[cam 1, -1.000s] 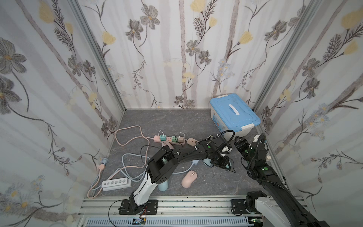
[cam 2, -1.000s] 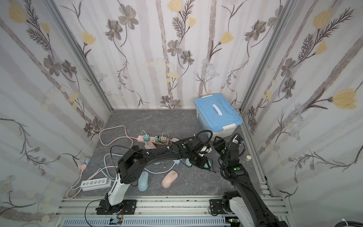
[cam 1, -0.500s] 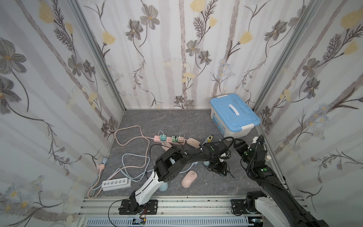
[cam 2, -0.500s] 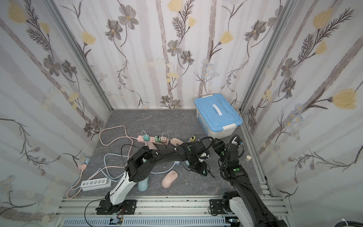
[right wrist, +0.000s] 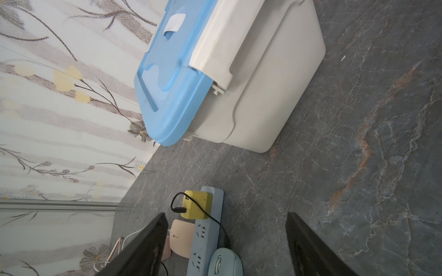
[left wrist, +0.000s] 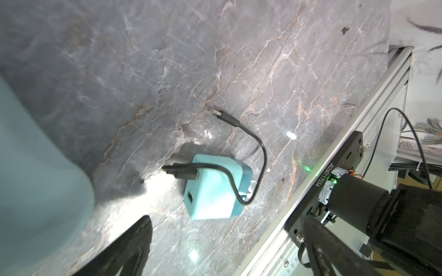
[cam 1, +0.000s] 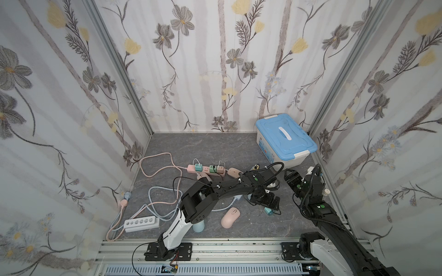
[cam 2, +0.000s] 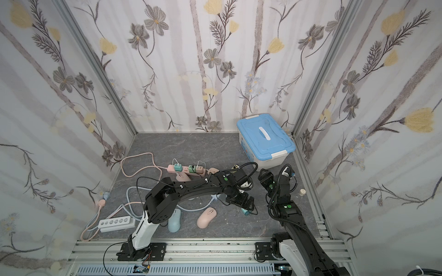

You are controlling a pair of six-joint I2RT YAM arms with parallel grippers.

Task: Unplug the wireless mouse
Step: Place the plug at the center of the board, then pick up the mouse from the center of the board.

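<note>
A teal charger block (left wrist: 215,191) lies loose on the grey floor, also seen in both top views (cam 1: 268,211) (cam 2: 245,211). A short black cable (left wrist: 260,148) is plugged into it, and the cable's other plug lies free on the floor. My left gripper (left wrist: 227,253) hangs just above the block, open and empty (cam 1: 270,202). In the right wrist view a pale green mouse (right wrist: 224,262) lies beside a blue power strip (right wrist: 205,229). A black cable runs to it from a yellow charger (right wrist: 196,204). My right gripper (right wrist: 226,215) is open above them (cam 1: 290,179).
A blue-lidded white box (cam 1: 284,141) stands at the back right. A pink power strip with green chargers (cam 1: 205,169), a white strip (cam 1: 141,223), looped cables (cam 1: 162,200), a pink mouse (cam 1: 229,217) and a blue mouse (cam 1: 198,227) lie about. A metal rail (left wrist: 346,148) borders the floor.
My left gripper came down toward the front and opened. The teal charger with its black cable now lies free on the floor. The right arm barely moved.
</note>
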